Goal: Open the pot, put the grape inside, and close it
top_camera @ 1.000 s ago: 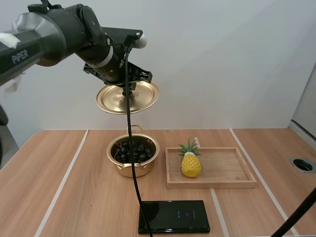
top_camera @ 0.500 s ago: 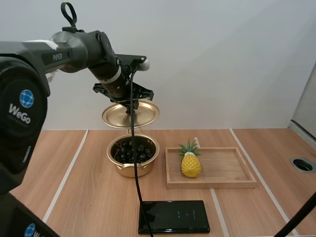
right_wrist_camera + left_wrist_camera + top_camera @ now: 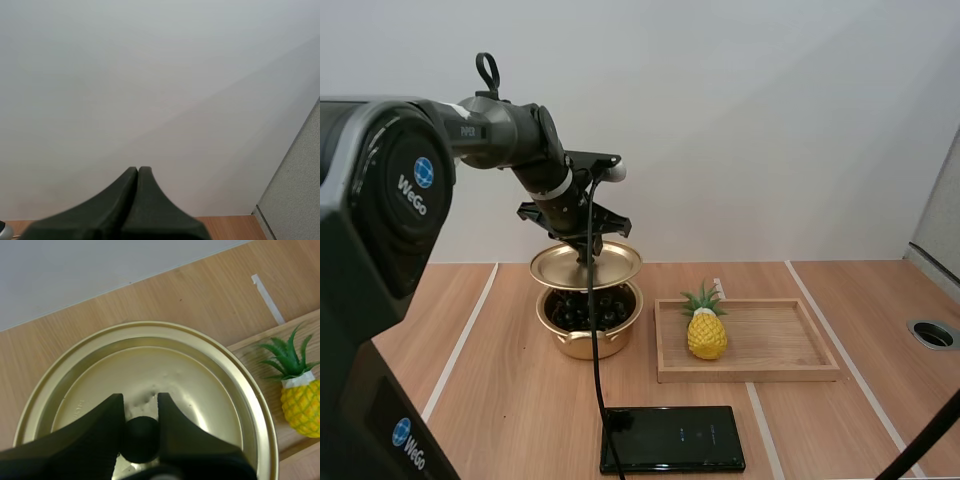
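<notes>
A golden pot (image 3: 588,330) stands on the table with dark grapes (image 3: 588,306) inside it. Its golden lid (image 3: 586,265) (image 3: 150,385) hangs level just above the pot's rim. My left gripper (image 3: 584,252) (image 3: 140,412) is shut on the lid's black knob (image 3: 141,439), one finger on each side. My right gripper (image 3: 138,170) is raised before a bare wall, its two fingers lying together with nothing between them.
A wooden tray (image 3: 780,345) right of the pot holds a toy pineapple (image 3: 706,326) (image 3: 299,395). A black tablet (image 3: 672,438) lies near the table's front edge. A round hole (image 3: 932,333) sits in the table at the far right.
My left arm has carried the lid down and a little right, from high above the pot to just over its rim. The pot and grapes have not moved.
</notes>
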